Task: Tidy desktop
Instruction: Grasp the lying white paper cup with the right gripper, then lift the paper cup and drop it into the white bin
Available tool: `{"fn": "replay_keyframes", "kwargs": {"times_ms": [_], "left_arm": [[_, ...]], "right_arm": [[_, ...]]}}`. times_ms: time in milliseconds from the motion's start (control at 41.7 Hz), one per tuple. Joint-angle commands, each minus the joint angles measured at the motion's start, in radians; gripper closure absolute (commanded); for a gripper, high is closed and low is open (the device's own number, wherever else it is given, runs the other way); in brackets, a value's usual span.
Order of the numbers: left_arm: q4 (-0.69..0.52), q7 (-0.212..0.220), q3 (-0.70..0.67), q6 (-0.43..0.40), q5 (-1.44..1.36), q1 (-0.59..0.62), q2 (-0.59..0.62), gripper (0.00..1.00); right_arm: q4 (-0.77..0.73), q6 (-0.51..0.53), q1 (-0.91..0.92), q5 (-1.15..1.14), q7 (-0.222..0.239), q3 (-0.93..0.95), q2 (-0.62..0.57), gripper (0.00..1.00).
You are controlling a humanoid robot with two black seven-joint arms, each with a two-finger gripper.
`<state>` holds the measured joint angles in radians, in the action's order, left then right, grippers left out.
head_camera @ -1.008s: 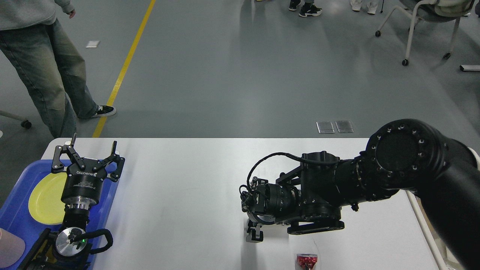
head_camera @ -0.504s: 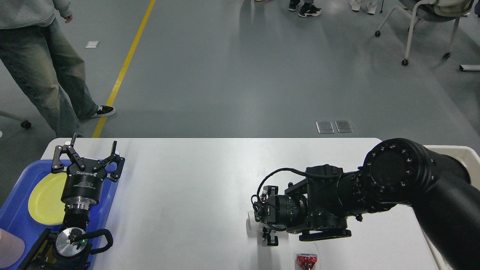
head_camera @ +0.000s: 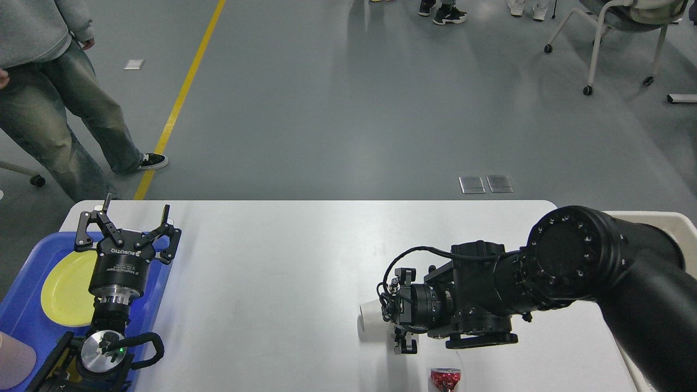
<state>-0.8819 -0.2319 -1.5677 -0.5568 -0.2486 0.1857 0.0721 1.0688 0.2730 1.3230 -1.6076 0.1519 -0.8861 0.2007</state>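
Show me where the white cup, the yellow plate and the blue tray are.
white cup (head_camera: 369,321), head view, its side wall.
yellow plate (head_camera: 65,288), head view, its flat middle.
blue tray (head_camera: 22,318), head view, bare floor.

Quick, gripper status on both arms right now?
Left gripper: open, holding nothing, above the blue tray.
Right gripper: open, but whether it holds anything cannot be told; it is end-on and dark, right beside the white cup on the desktop.

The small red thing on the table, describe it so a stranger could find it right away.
Start at the big white table and go to its near edge, right of centre. Just below the right gripper and the white cup sits a small shiny red thing, the only red item there.
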Motion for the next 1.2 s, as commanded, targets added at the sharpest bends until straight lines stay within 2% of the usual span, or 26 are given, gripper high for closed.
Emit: {"fn": "replay_keyframes", "kwargs": {"times_ms": [0,192,288,336,480,600,648,816,888,1176], "left_arm": [[0.000,0.000,0.000,0.000,0.000,0.000,0.000,0.04],[0.000,0.000,0.000,0.000,-0.001,0.000,0.000,0.04],[0.000,0.000,0.000,0.000,0.000,0.000,0.000,0.04],[0.000,0.000,0.000,0.000,0.000,0.000,0.000,0.04],[0.000,0.000,0.000,0.000,0.000,0.000,0.000,0.04],[0.000,0.000,0.000,0.000,0.000,0.000,0.000,0.04],[0.000,0.000,0.000,0.000,-0.001,0.001,0.000,0.04],[0.000,0.000,0.000,0.000,-0.001,0.000,0.000,0.04],[0.000,0.000,0.000,0.000,0.000,0.000,0.000,0.04],[0.000,0.000,0.000,0.000,0.000,0.000,0.000,0.04]], "right_arm": [[0.000,0.000,-0.007,0.000,0.000,-0.002,0.000,0.02],[-0.009,0.000,-0.007,0.000,0.000,-0.008,-0.001,0.03],[-0.046,0.000,-0.019,0.003,0.000,-0.010,-0.001,0.06],[-0.067,0.000,-0.034,0.002,0.000,-0.010,0.000,0.11],[-0.078,0.000,-0.038,0.008,0.001,-0.010,-0.003,0.28],[-0.079,0.000,-0.036,0.009,0.001,-0.011,-0.003,0.53],[-0.078,0.000,-0.034,0.011,0.001,-0.011,-0.003,0.57],[-0.061,0.003,-0.007,0.040,0.001,-0.010,-0.018,0.84],[-0.033,0.006,0.031,0.078,0.001,-0.010,-0.033,1.00],[0.048,0.005,0.179,0.497,0.001,-0.008,-0.092,1.00]]}}
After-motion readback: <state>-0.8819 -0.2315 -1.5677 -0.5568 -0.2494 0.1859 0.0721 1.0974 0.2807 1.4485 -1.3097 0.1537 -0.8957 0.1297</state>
